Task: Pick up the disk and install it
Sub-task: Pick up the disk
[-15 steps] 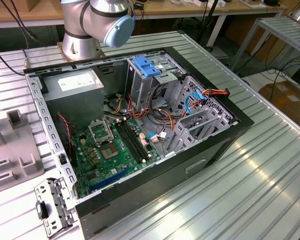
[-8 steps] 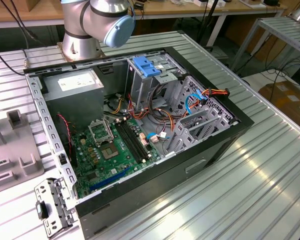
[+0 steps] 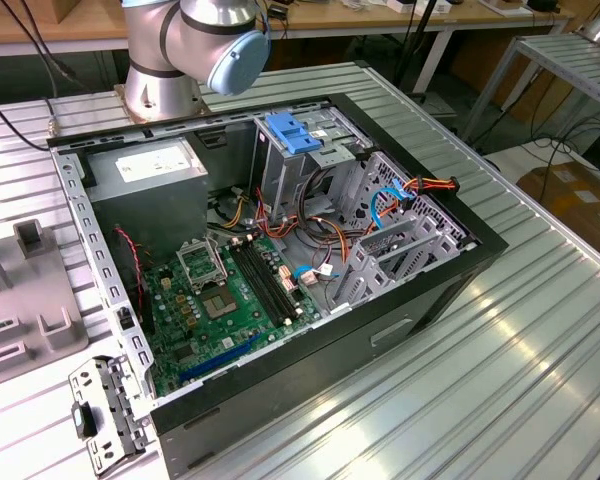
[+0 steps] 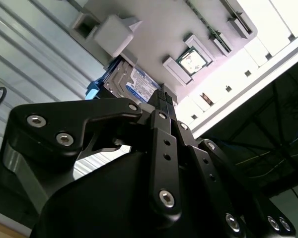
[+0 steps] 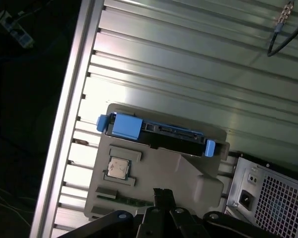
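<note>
The disk [image 4: 131,84] stands on edge in a slot of a grey fixture tray [image 4: 188,25], its white and blue label facing out and a blue rail at its end. In the first wrist view the disk [image 5: 169,134] shows as a dark edge between blue plastic rails. My gripper [image 5: 162,194] hangs over the fixture tray [image 5: 154,171], a short way from the disk and not touching it. Its black fingers [image 4: 161,101] are shut with nothing between them.
An open computer case [image 3: 400,300] lies on the ribbed metal table [image 3: 540,350], with a motherboard [image 3: 230,300], a grey power supply [image 3: 145,170] and a bare blue bracket [image 3: 292,132] on its drive cage. A processor chip [image 5: 118,168] sits in the fixture. The arm's base [image 3: 170,60] stands behind the case.
</note>
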